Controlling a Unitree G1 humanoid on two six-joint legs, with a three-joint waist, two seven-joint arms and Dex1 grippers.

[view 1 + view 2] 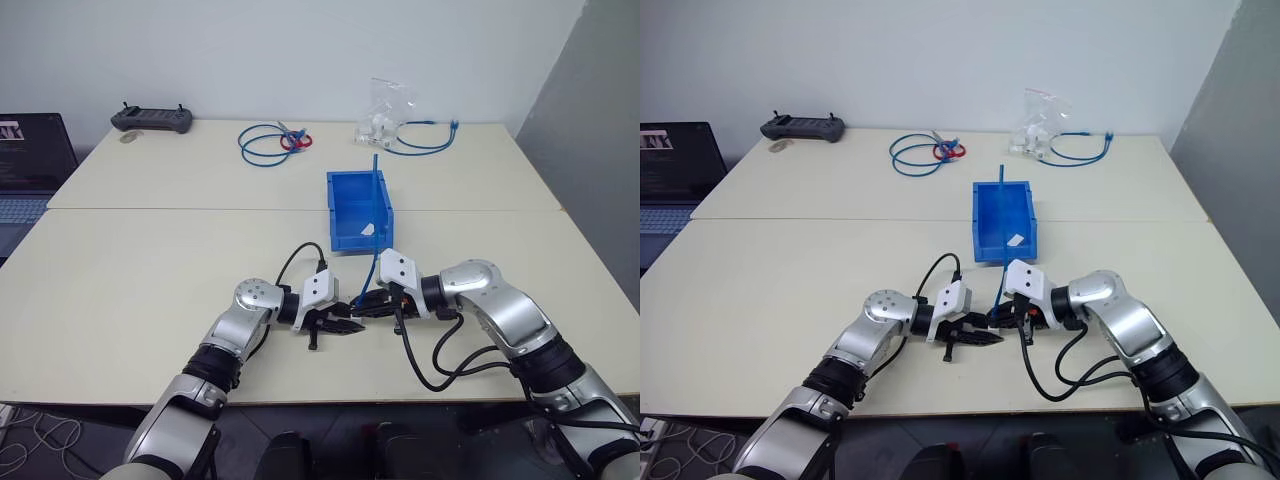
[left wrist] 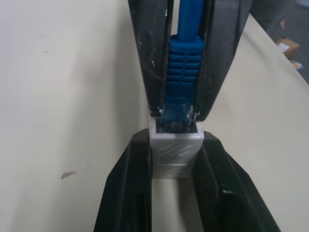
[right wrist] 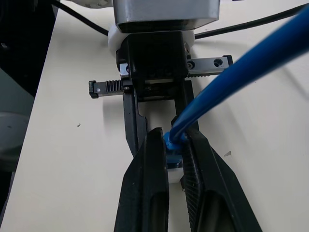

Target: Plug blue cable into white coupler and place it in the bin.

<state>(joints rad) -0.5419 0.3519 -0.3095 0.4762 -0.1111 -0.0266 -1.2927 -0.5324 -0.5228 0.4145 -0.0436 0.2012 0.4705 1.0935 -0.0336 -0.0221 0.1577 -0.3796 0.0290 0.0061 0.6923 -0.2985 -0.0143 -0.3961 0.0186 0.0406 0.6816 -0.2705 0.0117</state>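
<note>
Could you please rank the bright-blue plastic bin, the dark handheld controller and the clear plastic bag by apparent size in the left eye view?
1. Bright-blue plastic bin, clearly the largest.
2. Dark handheld controller and clear plastic bag: these look similar in size, and both sit farther from the camera than the bin, so I would not rank them.

Lab: bare worktables [image 1: 150, 260], laptop [image 1: 30, 165], cable coils [image 1: 270, 142].

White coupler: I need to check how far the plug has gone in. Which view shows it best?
Left wrist view: the white coupler sits between the left gripper fingers, plug entering. Right wrist view shows a sliver; the head views barely show it.
</note>
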